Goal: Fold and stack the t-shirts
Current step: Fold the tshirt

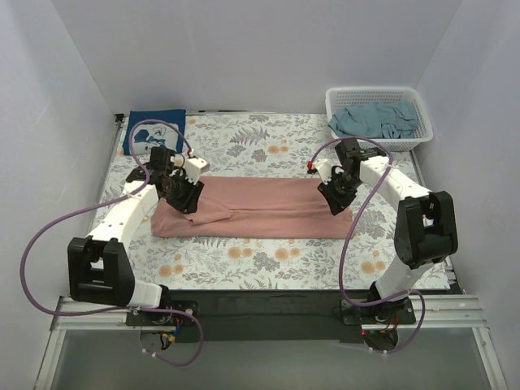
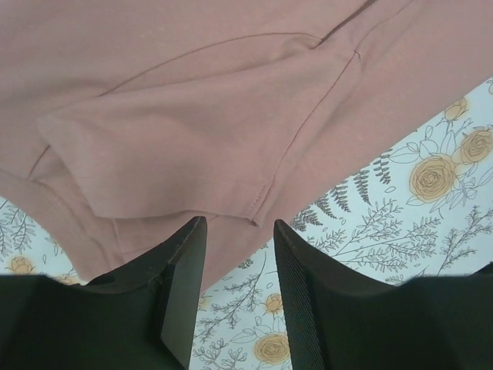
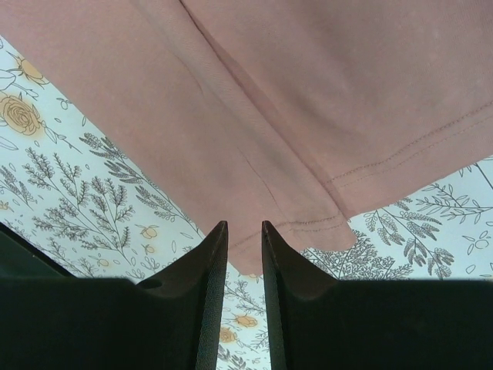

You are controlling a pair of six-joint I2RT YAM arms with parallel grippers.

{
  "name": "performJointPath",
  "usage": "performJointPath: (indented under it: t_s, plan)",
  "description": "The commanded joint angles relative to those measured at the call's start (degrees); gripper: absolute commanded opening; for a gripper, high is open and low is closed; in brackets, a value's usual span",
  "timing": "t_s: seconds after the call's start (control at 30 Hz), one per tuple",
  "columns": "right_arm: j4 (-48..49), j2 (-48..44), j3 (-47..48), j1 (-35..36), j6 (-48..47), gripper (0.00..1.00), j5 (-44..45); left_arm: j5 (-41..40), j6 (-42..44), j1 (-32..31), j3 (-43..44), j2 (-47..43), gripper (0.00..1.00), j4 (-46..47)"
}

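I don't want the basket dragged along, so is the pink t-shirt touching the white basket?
Apart. The top view shows bare floral table cloth between the pink t-shirt and the white basket.

Floral-patterned table cloth (image 1: 268, 260) underneath — white plastic lattice basket (image 1: 382, 145) at its far right corner.
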Motion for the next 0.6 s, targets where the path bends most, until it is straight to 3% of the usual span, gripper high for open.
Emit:
performJointPath:
  t_s: [0.0,0.33,0.57]
  plan:
    - [-0.8,0.0,2.1,0.2,0.9,0.3,-1.9,-5.9,-0.8,-3.5,-1.0,2.0,0.4,3.1]
    - [0.0,0.7,0.9,0.2,0.2,0.3,-0.7,-8.1,0.1,-9.5,-1.5,8.4,0.4,2.5]
    - [0.4,0.8,0.6,0.2,0.2,0.3,-0.9,-10.4,-0.5,-10.5,0.5,11.8,0.29,4.3]
